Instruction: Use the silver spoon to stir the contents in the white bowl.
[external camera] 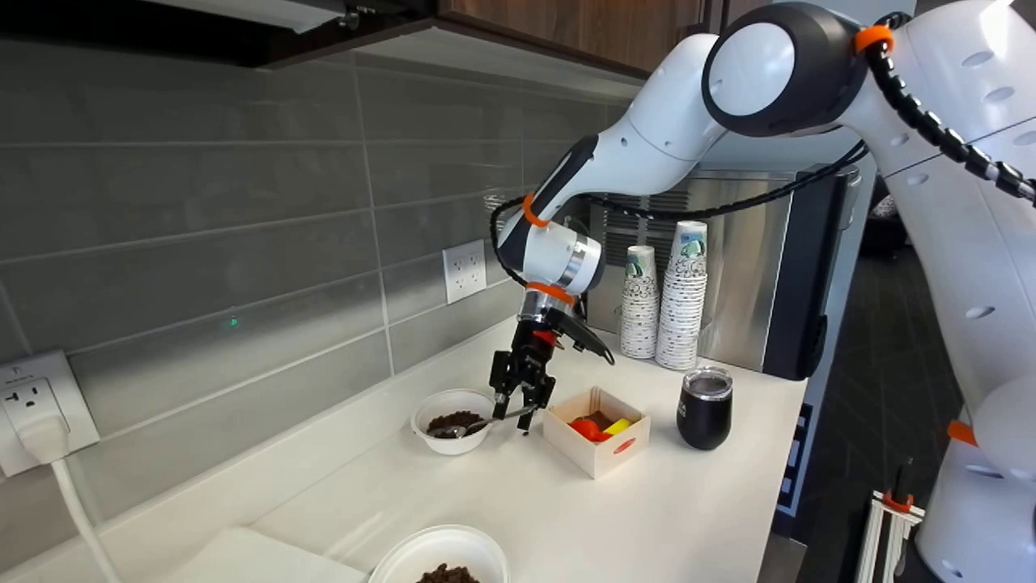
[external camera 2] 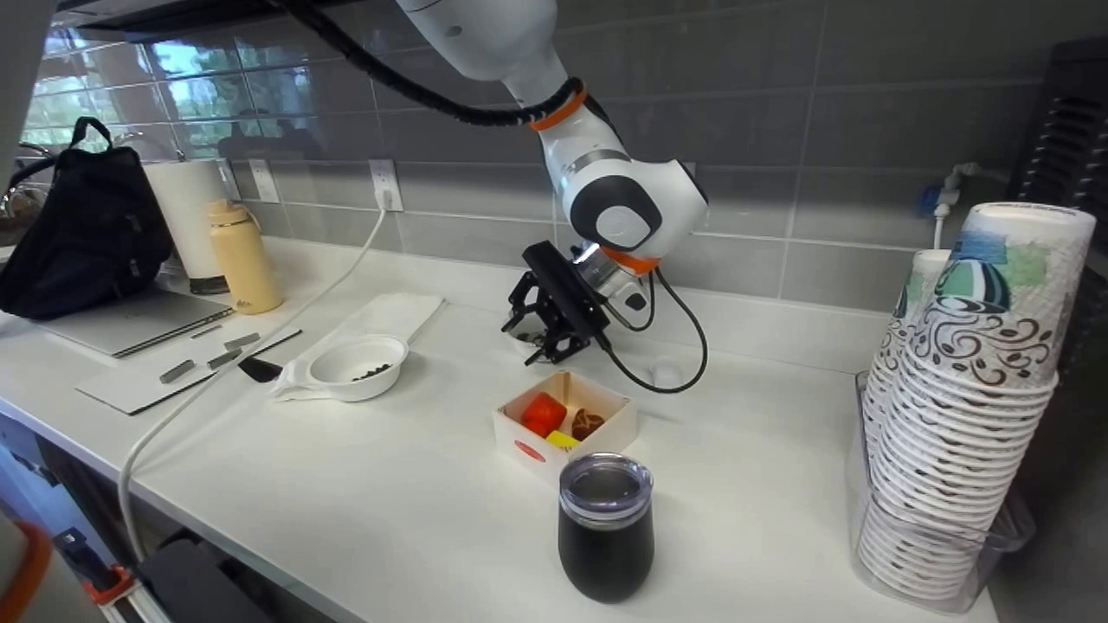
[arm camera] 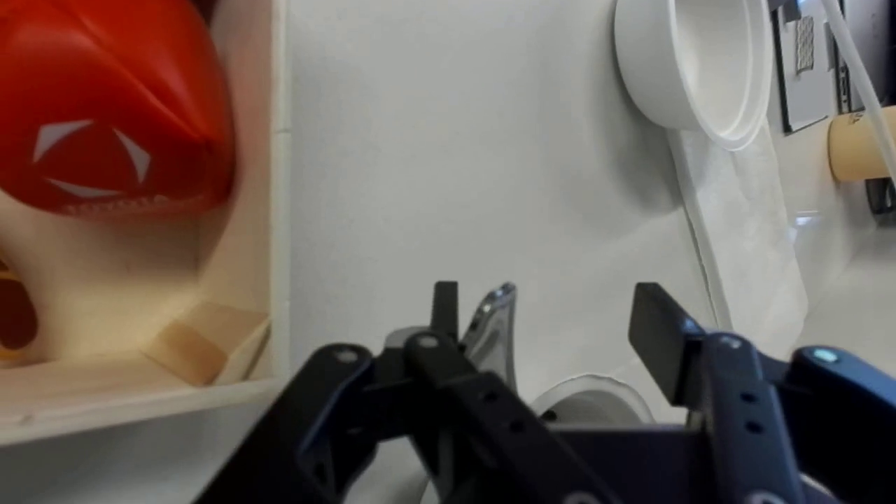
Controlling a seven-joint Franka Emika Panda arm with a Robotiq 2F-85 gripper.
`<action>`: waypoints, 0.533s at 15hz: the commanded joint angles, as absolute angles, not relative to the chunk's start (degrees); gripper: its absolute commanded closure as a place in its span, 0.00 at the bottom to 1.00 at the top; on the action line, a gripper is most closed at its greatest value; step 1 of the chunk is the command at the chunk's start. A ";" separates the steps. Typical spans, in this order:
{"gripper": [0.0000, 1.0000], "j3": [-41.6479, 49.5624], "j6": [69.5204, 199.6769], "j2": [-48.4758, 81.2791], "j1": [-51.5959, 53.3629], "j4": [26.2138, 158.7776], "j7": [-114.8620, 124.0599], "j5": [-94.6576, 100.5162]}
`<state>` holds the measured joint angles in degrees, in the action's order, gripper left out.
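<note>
The white bowl [external camera: 458,446] with dark brown bits stands near the wall. Part of it shows in the wrist view [arm camera: 595,383]; in an exterior view it is mostly hidden behind the gripper. The silver spoon [external camera: 484,423] leans in it, its head on the bits and its handle over the rim toward the gripper. My gripper [external camera: 513,411] is open beside the bowl, pointing down, and also shows in an exterior view [external camera 2: 519,343]. In the wrist view the spoon's handle end [arm camera: 494,332] lies between the open fingers [arm camera: 551,308], close to the left finger; contact cannot be told.
A wooden box [external camera: 597,458] with red, yellow and brown pieces stands close beside the gripper. A black tumbler [external camera: 704,414] and stacked paper cups [external camera: 681,308] stand beyond it. A second white bowl [external camera 2: 357,381] of dark bits sits by a white cloth [external camera 2: 402,316]. The tiled wall [external camera: 307,340] runs behind.
</note>
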<state>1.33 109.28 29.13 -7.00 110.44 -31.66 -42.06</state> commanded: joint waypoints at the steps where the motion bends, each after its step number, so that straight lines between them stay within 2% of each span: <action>1: 0.67 0.37 107.20 30.22 -8.75 108.03 -30.19 -41.24; 5: 0.95 0.42 106.69 30.37 -9.45 107.83 -30.41 -41.45; 6: 1.00 0.42 106.58 30.42 -9.60 107.79 -30.44 -41.51; 8: 1.00 0.37 106.28 30.49 -9.84 107.68 -30.46 -41.65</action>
